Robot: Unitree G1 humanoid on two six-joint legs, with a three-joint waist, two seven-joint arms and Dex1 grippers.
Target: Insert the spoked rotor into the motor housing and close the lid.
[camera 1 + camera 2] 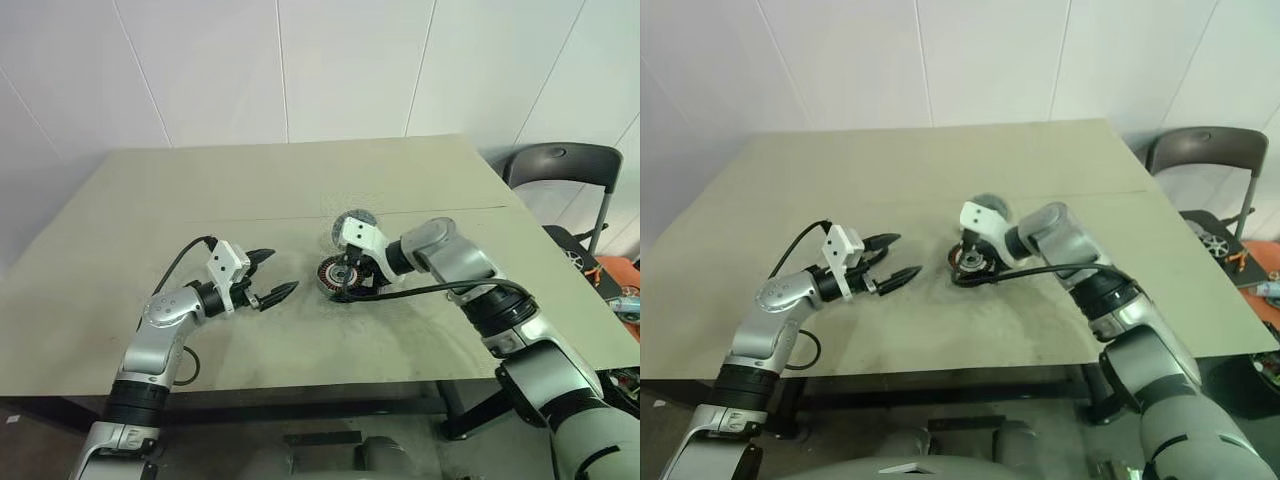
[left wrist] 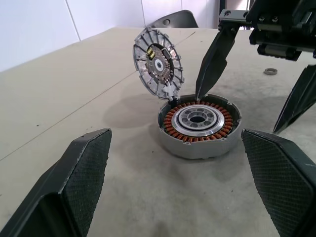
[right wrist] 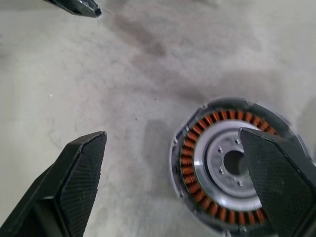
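The spoked rotor (image 2: 172, 118), copper spokes around a silvery hub, lies inside the grey motor housing (image 2: 192, 148) at mid-table. The lid (image 2: 158, 61) stands tilted up from the housing's far rim, its inner face showing. My right gripper (image 1: 348, 283) hangs open just over the housing, pointing down and leftward; one finger (image 2: 213, 59) comes down at the rim by the lid's foot and the other lies past the housing's right side. My left gripper (image 1: 276, 275) is open and empty, level above the table, a short way left of the housing and facing it.
A small metal ring (image 2: 270, 71) lies on the table beyond the housing. A dark chair (image 1: 560, 165) stands off the table's far right corner, with small parts on a surface (image 1: 610, 285) beside it. A faint seam (image 1: 240, 218) crosses the tabletop.
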